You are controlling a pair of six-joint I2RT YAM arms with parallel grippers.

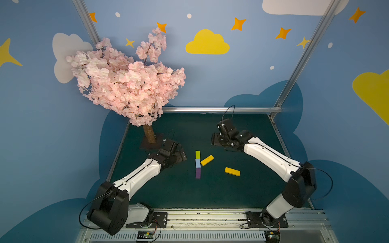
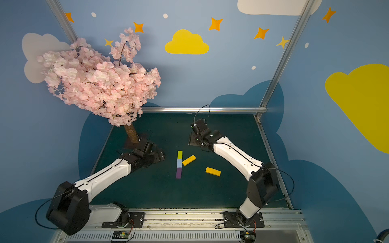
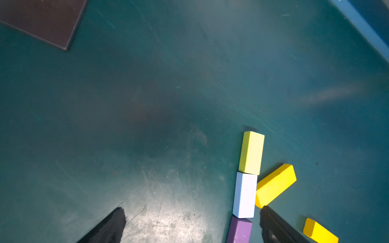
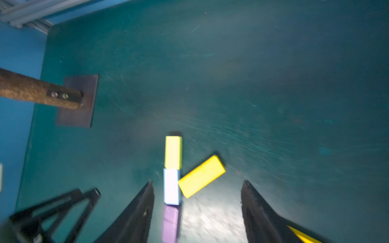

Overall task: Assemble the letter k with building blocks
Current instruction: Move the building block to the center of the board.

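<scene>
We judge the letter k (image 2: 179, 163) to be one block short of done. Between our two hands, the lime-green block (image 1: 197, 154), the light-blue block (image 1: 198, 163) and the purple block (image 1: 198, 173) lie end to end as the stem. The upper orange-yellow block (image 1: 207, 160) slants away from the stem on the right hand's side, its near corner touching the light-blue block.

The right hand (image 4: 197, 182) hangs above the surface (image 1: 242, 189) just past the stem's lime-green end, its fingers spread moderately apart and holding nothing. The left hand (image 3: 192, 208) waits on the stem's other side, spread wide and empty.

The loose orange-yellow block (image 1: 232, 171) lies flat, back from the right hand's fingertips toward that arm's base and well apart from the stem.

We think the step in hand is fetching this last block. The right hand must draw back over it, turn to straddle its narrow sides, and close. Then it should set the block slanting down from the light-blue block, without nudging the stem or the placed arm.
</scene>
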